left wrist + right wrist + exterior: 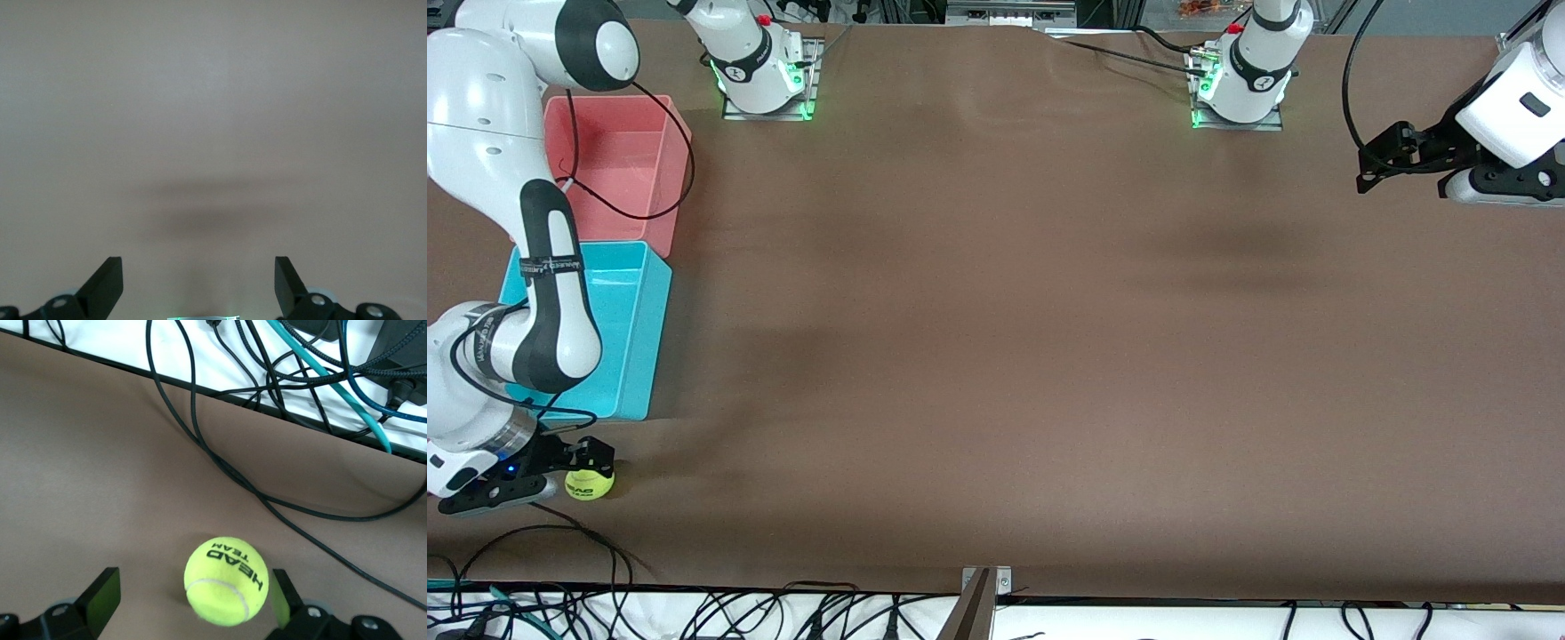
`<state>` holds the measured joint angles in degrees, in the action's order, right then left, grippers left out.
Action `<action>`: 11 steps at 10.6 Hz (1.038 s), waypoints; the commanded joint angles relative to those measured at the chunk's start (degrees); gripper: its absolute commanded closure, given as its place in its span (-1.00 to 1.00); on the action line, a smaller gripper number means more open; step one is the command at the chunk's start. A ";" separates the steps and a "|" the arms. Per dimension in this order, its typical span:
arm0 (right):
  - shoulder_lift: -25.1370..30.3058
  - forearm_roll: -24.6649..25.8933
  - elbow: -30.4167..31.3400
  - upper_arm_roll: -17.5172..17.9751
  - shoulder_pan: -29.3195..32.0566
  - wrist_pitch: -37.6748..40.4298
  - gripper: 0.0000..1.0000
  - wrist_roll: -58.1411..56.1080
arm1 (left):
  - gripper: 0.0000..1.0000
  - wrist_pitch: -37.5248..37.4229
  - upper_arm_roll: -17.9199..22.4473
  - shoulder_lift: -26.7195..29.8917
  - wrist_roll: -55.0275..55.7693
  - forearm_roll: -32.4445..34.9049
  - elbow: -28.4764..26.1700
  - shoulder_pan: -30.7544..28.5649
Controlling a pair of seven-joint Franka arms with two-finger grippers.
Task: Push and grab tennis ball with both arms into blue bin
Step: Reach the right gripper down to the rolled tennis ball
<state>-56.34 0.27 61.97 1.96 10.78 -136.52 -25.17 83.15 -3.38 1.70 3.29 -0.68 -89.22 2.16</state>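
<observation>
The yellow-green tennis ball (pixel 590 484) (pixel 227 580) rests on the brown table close to the front edge, at the right arm's end. My right gripper (pixel 551 478) (pixel 193 587) is above the table, open, with the ball below its fingers (pixel 103 590). The ball sits nearer to one finger than to the other. The blue bin (pixel 654 338) stands just farther from the front camera than the ball, partly covered by the right arm. My left gripper (pixel 1383 164) (pixel 199 280) hangs open and empty over bare table at the left arm's end.
A pink bin (pixel 671 169) stands against the blue bin, farther from the front camera. A loose black cable (pixel 578 533) (pixel 267 500) lies on the table between the ball and the front edge. More cables hang past that edge.
</observation>
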 commanded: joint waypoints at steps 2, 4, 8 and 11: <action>-5.44 0.08 -6.68 -0.12 0.03 -0.42 -1.00 -0.40 | -1.00 -1.50 -0.49 -1.17 0.67 0.68 2.38 0.22; -6.40 1.47 -6.77 -1.16 -0.14 -0.42 -1.00 -0.49 | -1.00 -1.50 -0.49 -1.17 0.67 0.68 2.38 0.22; -7.90 3.24 -7.39 -1.61 -0.14 -0.60 -1.00 -1.63 | -1.00 -1.50 -0.49 -1.17 0.67 0.68 2.38 0.30; -7.90 3.85 -7.39 -1.87 -0.14 -0.68 -0.73 -2.24 | -1.00 -1.50 -0.49 -1.17 0.67 0.68 2.47 0.30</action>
<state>-62.62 3.02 57.51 0.40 10.75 -137.23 -26.22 83.10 -3.73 1.67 3.29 -0.68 -89.13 2.17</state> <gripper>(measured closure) 0.053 0.000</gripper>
